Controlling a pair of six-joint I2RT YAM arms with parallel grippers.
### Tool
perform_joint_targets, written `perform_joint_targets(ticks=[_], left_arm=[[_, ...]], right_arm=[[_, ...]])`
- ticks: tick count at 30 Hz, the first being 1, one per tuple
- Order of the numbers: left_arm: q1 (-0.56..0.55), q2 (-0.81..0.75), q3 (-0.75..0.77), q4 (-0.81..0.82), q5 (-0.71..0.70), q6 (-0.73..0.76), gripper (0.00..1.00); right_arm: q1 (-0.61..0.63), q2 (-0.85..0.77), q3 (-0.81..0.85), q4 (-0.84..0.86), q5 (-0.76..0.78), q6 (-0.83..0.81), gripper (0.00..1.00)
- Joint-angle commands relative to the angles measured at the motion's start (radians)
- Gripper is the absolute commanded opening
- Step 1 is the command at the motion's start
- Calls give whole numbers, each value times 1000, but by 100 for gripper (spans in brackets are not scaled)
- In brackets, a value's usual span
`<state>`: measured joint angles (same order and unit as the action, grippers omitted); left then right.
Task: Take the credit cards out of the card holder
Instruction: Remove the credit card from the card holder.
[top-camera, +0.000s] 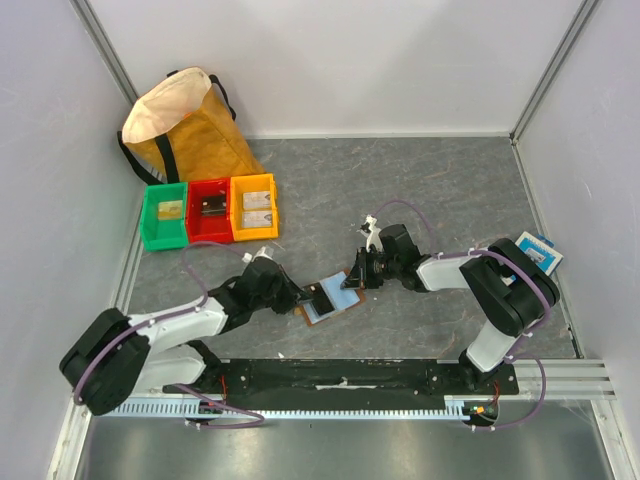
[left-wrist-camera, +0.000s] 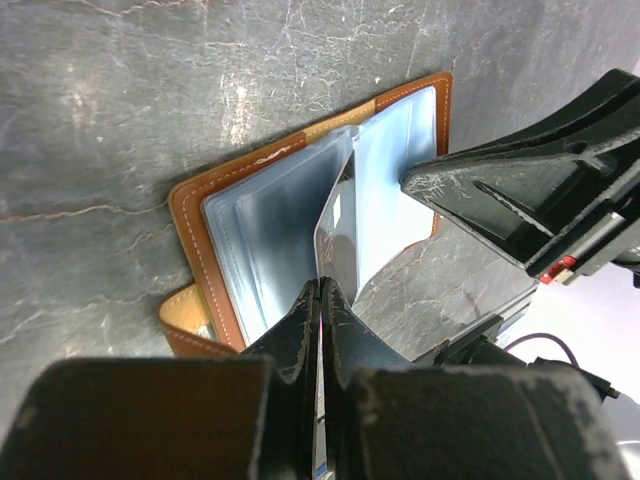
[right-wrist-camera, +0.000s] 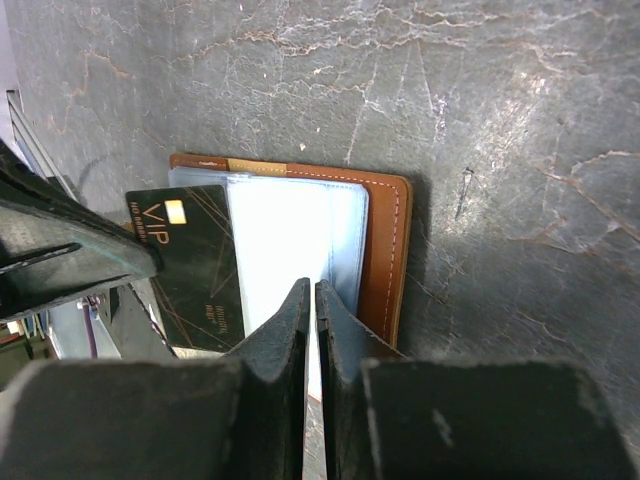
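1. Looking down from the top camera, you see the card holder (top-camera: 330, 299) lying open on the grey table (top-camera: 450, 185), pale blue inside facing up, between your two grippers and just ahead of the arm bases.
2. Your left gripper (left-wrist-camera: 320, 292) has its fingers pressed together on a thin leaf standing up from the holder's middle.
3. That leaf looks like the dark card (right-wrist-camera: 190, 270) marked VIP, which lies over the holder's left half in the right wrist view. You cannot tell whether a clear sleeve is wrapped around it.
4. Your right gripper (right-wrist-camera: 310, 298) is pressed shut onto the face of a pale sleeve of the holder, beside the brown stitched border.
5. Green (top-camera: 165, 218), red (top-camera: 209, 210) and orange (top-camera: 254, 207) bins sit side by side at the far left, beside a yellow-brown bag (top-camera: 185, 125).
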<state>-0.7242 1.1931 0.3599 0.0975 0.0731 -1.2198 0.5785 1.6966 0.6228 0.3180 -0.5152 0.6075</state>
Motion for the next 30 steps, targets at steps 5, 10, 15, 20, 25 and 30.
perform_joint_targets(ticks=[5, 10, 15, 20, 25, 30], left_arm=[[5, -265, -36, -174, -131, -20, 2], [5, -414, -53, -180, -183, -21, 2], [5, -506, -73, -67, -202, -17, 2], [5, -543, -93, 99, -194, 0, 2], [5, -520, -108, 286, -185, 11, 2], [5, -481, -96, 409, -162, 31, 2]], right_arm=[[-12, -35, 21, -149, 144, -40, 14], [-11, -170, 37, -128, 127, -6, 27], [-11, -320, 5, -5, 73, 83, 62], [-6, -397, -31, 131, 11, 193, 80], [1, -419, -60, 207, 7, 273, 84], [6, -419, -81, 308, -28, 333, 81]])
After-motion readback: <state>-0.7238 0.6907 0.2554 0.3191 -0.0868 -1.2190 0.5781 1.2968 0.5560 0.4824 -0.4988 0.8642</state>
